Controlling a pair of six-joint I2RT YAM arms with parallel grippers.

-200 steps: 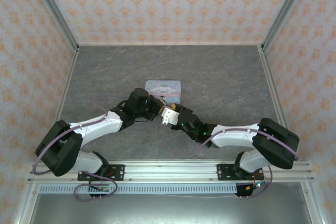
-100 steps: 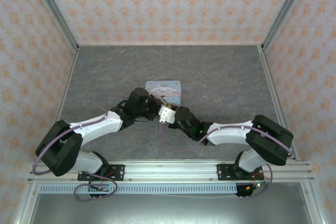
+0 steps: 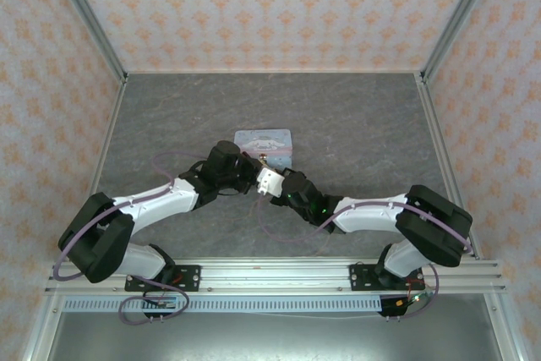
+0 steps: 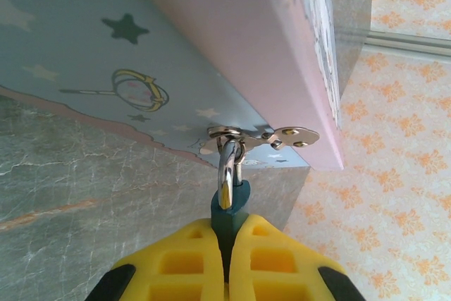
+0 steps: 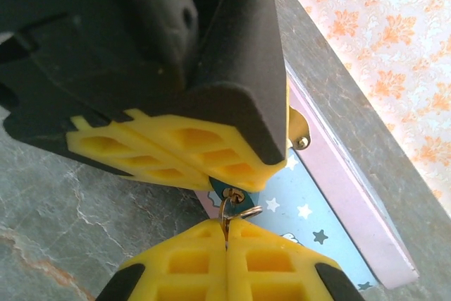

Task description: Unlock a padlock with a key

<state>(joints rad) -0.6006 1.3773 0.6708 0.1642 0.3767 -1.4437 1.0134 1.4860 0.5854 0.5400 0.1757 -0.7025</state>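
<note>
Place: robot lab cell | Evidence: aluminium frame — wallpapered panels, bolted arm rail

I see the padlock, a small teal body, pinched between my left gripper's closed tips. Its silvery shackle reaches forward through a metal hasp. The key, thin and silvery with a small ring, stands out of my right gripper's closed tips, its end at the padlock's bottom face.

Tally: one padlock, one key, one key ring, one printed tin with one hasp, one counter. Two claws: left claw, right claw.
</note>
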